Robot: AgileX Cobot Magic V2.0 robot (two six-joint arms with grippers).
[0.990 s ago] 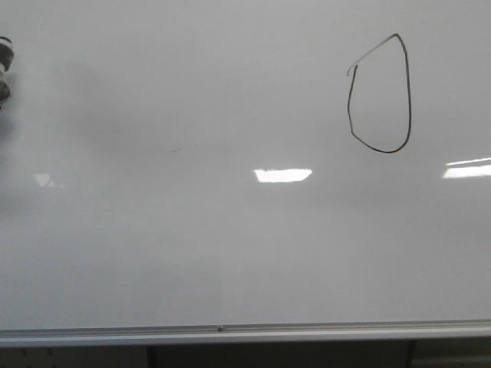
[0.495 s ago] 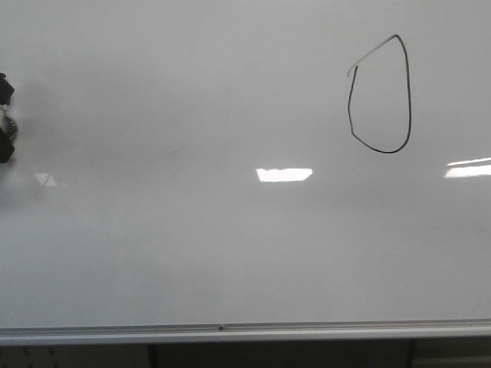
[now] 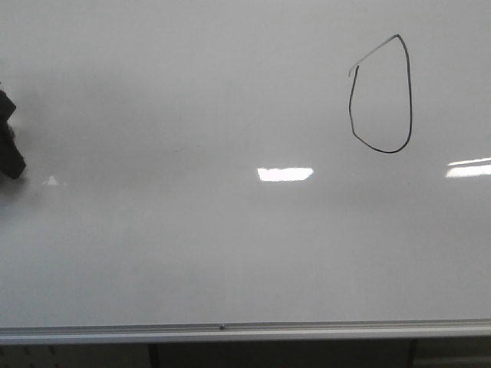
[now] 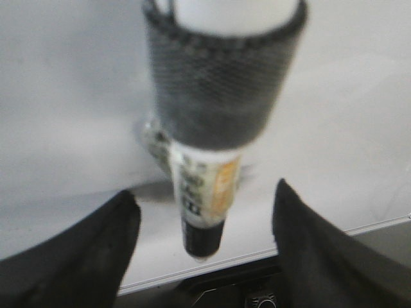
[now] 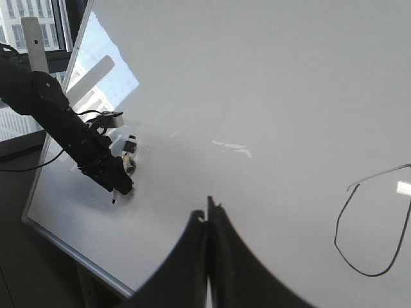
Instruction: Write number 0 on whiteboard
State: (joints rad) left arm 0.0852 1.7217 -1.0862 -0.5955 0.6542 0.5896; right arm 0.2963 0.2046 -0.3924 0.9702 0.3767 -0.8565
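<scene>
The number 0 is already drawn near the upper right corner of the whiteboard, so the step in hand is judged to be the release of the pen down at the board, with the stroke itself finished or nearly so. The loop is thin and black, taller than wide, pointed at the top and rounded below, with a small gap and a fainter grey stroke at its upper left; if that gap is to be closed, the tip should be brought back squarely and lightly to the board, since a glossy surface takes ink easily and smears just as easily. The marker is between the fingers of the left gripper, whose dark pads stand apart on either side of the mesh-textured sleeve around the barrel, the black tip pointing toward the silver rail at the board's bottom edge. In the front view the left gripper is seen only as a dark shape at the left edge of the board, well apart from the digit, and should be kept off the surface so no stray mark is left. The right gripper is seen with its two black fingers pressed together on nothing, near the digit. The board is smooth and white-grey, and bright rectangular reflections are cast on it.
</scene>
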